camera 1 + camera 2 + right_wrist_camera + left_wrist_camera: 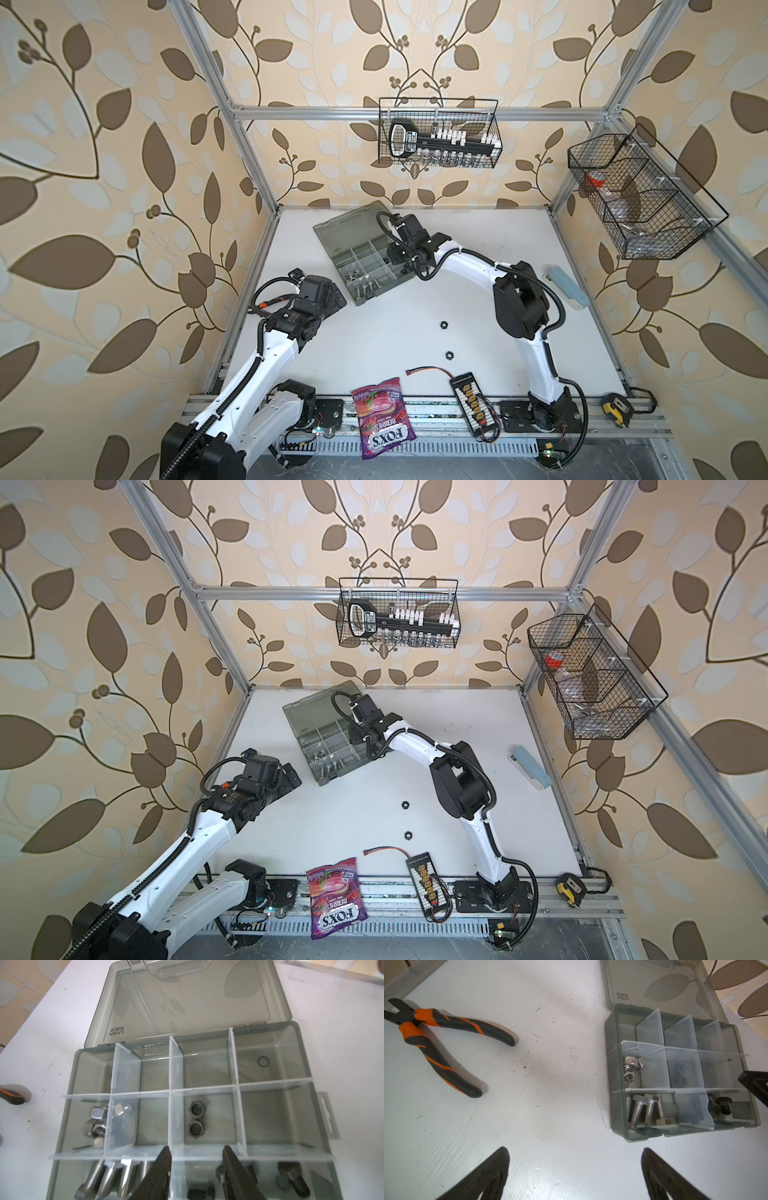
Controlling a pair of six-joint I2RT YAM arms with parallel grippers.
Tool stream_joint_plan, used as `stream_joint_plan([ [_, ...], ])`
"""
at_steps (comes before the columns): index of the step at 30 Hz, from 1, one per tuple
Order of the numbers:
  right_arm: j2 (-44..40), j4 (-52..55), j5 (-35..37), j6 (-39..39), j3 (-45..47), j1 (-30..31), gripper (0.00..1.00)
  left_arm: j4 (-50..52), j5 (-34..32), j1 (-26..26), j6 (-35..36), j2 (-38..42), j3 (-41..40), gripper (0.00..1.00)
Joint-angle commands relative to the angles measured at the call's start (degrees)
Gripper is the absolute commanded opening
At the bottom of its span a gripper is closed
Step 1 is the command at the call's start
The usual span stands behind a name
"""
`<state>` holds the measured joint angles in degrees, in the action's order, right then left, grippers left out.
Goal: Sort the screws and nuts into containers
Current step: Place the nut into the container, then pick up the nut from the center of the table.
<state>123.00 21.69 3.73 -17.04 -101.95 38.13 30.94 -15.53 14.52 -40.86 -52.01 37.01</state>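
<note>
The grey-green case (pixel 349 232) lies open at the back of the table, and its containers (pixel 270 1113) hold sorted parts. Silver nuts (pixel 96 1122), black nuts (pixel 196 1120), silver screws (pixel 112 1178) and black screws (pixel 291 1176) each fill their own compartment. My right gripper (pixel 196 1151) hangs open over the front row, astride a divider. One black screw (pixel 200 1191) lies loose below it. Two black nuts (pixel 444 324) (pixel 449 355) rest on the bare table in both top views. My left gripper (pixel 575 1151) stands wide open and empty over the table, left of the case (pixel 610 1084).
Orange-black pliers (pixel 436 1043) lie left of the case. A candy bag (pixel 382 415), a connector board (pixel 471 399) and a tape measure (pixel 615 409) sit along the front edge. A blue-white block (pixel 567 286) lies at the right. Wire baskets (pixel 438 133) (pixel 640 195) hang on the frame.
</note>
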Motion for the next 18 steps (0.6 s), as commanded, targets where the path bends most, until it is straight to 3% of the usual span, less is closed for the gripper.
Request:
stream_joint_plan([
  [1,-7.7,-1.4,2.7,-2.6,6.7,0.2,0.42,0.1,-2.0,-0.5,0.5,0.6,0.8,0.99],
  [12,-26.5,0.5,8.3,-6.1,33.4,0.3,0.45,-2.4,-0.8,-0.5,0.5,-1.4,1.2,0.99],
  [18,-31.8,6.7,8.7,-10.1,41.0,0.3,0.48,-3.2,0.1,-0.5,0.5,-3.4,2.1,0.99],
])
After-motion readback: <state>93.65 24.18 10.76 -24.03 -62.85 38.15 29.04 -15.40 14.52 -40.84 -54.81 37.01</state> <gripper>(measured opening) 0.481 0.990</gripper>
